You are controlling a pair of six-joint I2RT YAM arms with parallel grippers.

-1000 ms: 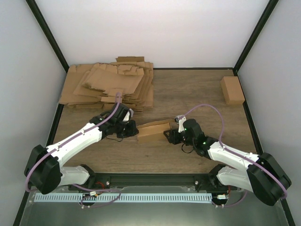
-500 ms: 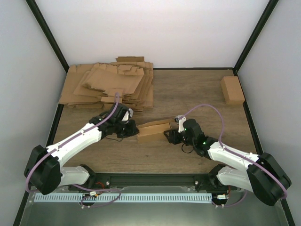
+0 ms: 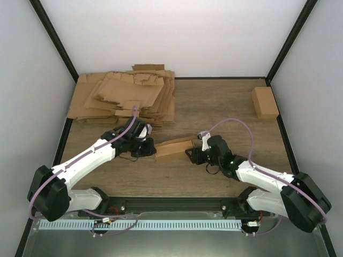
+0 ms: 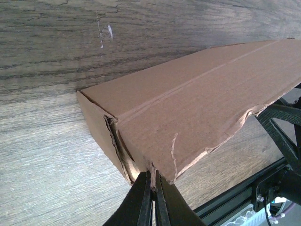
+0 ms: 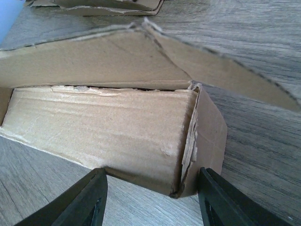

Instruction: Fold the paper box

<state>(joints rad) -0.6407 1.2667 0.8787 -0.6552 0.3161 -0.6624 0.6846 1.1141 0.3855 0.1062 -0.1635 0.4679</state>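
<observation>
The brown paper box [image 5: 103,127] is held above the wooden worktop [image 5: 263,37], right in front of the right gripper [image 5: 153,190]. Its two black fingers [image 5: 89,197] stand wide apart, and the box's near corner sits between them. A long flap [image 5: 94,61] stands open along the far side. More cardboard [image 5: 108,4] lies beyond.

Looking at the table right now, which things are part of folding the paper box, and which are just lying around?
Job in hand: paper box, left tool, right tool.
Lying about: heap of flat cardboard sheets, small brown carton at the far right.
</observation>
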